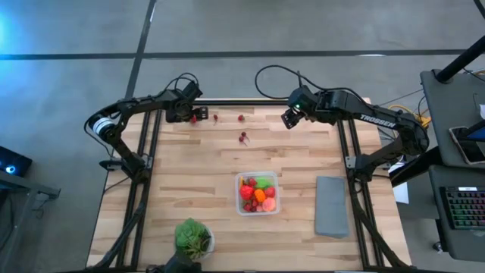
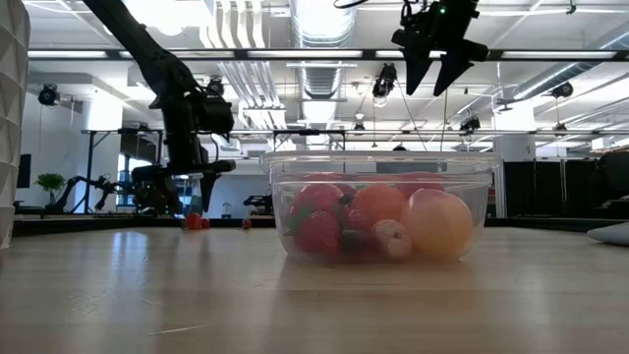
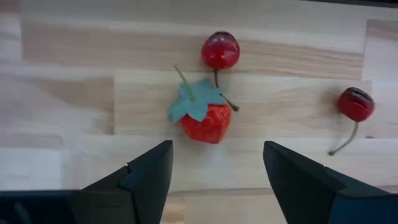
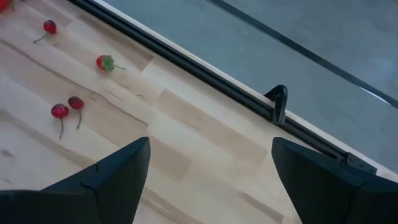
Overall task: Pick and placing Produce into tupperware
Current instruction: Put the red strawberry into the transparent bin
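Observation:
My left gripper is open near the table's far left edge, hovering over a red strawberry with a green leaf that lies on the wood between its fingers' line. One cherry lies right beside the strawberry and another lies apart. More loose pieces lie nearby: a small strawberry and a cherry pair. The clear tupperware holds red, orange, green and yellow produce. My right gripper is open and raised high over the far edge.
A flat grey slab lies to the right of the tupperware. A leafy green plant in a white bowl stands at the near edge. The table's black frame rail runs along the far edge. Bare wood stretches between the loose produce and the tupperware.

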Controlling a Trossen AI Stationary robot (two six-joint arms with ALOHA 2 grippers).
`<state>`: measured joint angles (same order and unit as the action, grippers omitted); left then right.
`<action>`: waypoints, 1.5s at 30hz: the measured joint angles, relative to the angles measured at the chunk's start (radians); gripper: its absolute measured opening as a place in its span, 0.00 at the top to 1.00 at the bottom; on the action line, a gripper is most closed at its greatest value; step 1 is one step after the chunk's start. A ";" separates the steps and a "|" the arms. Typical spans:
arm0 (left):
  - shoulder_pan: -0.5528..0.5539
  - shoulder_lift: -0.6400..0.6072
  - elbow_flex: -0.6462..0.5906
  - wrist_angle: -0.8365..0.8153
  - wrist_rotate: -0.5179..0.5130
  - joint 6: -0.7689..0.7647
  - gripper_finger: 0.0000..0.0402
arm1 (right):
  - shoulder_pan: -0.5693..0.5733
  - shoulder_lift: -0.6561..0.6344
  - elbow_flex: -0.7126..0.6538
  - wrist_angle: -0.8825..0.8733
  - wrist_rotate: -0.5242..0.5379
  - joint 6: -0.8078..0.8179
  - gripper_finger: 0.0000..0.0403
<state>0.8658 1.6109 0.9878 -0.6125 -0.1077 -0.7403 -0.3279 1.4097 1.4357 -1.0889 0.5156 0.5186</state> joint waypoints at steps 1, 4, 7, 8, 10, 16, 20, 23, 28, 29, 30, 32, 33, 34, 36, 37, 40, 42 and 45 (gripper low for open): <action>0.000 -0.002 0.000 0.000 0.014 -0.011 0.43 | 0.000 0.000 0.000 0.001 0.000 0.000 0.18; -0.008 -0.015 0.000 0.003 0.030 -0.007 0.47 | 0.000 0.000 0.000 0.001 0.000 0.000 0.18; -0.028 -0.040 0.000 0.012 0.020 0.050 0.50 | 0.000 0.000 0.000 0.001 0.000 0.000 0.18; -0.036 -0.047 0.000 0.019 0.017 0.077 0.51 | 0.000 0.000 0.000 0.002 0.000 0.000 0.18; -0.051 -0.061 0.000 0.034 -0.002 0.153 0.52 | 0.000 0.000 0.000 0.002 0.000 0.000 0.18; -0.093 -0.075 -0.003 0.061 -0.026 0.380 0.52 | 0.000 0.000 0.000 0.004 0.000 0.000 0.18; -0.109 -0.075 -0.027 0.057 -0.033 0.411 0.52 | 0.000 0.000 0.000 0.007 0.000 0.000 0.18; -0.127 -0.075 -0.034 0.057 -0.040 0.463 0.52 | 0.000 0.000 0.000 0.008 0.000 0.000 0.18; -0.169 -0.075 -0.037 0.061 -0.140 0.545 0.52 | 0.000 0.000 0.000 0.009 0.000 0.000 0.18; -0.168 -0.075 -0.039 0.059 -0.143 0.532 0.52 | 0.000 0.000 0.000 0.009 0.000 0.000 0.18; -0.166 -0.075 -0.040 0.051 -0.145 0.507 0.52 | 0.000 0.000 0.000 0.010 0.000 0.001 0.18; -0.159 -0.073 -0.043 0.040 -0.159 0.435 0.52 | 0.000 0.000 0.000 0.010 0.000 0.001 0.18; -0.158 -0.071 -0.043 0.036 -0.165 0.397 0.52 | 0.000 0.000 0.000 0.010 0.000 0.001 0.18; -0.158 -0.071 -0.043 0.031 -0.170 0.368 0.52 | 0.000 0.000 0.000 0.011 0.000 0.001 0.18; -0.168 -0.072 -0.043 0.031 -0.174 0.379 0.52 | 0.000 0.000 0.000 0.011 0.000 0.001 0.18; -0.181 -0.073 -0.043 0.036 -0.181 0.416 0.52 | 0.000 0.000 0.000 0.010 0.000 0.001 0.18; -0.227 -0.075 -0.044 0.041 -0.224 0.535 0.52 | 0.000 0.000 0.000 0.010 0.000 0.001 0.18; -0.250 -0.075 -0.053 0.073 -0.254 0.590 0.52 | 0.000 0.000 0.000 0.010 0.000 0.004 0.18; -0.275 -0.075 -0.061 0.166 -0.263 0.622 0.52 | 0.000 0.000 0.000 0.010 0.000 0.004 0.18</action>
<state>0.5907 1.5364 0.9264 -0.4461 -0.3705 -0.1179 -0.3279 1.4094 1.4357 -1.0790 0.5159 0.5228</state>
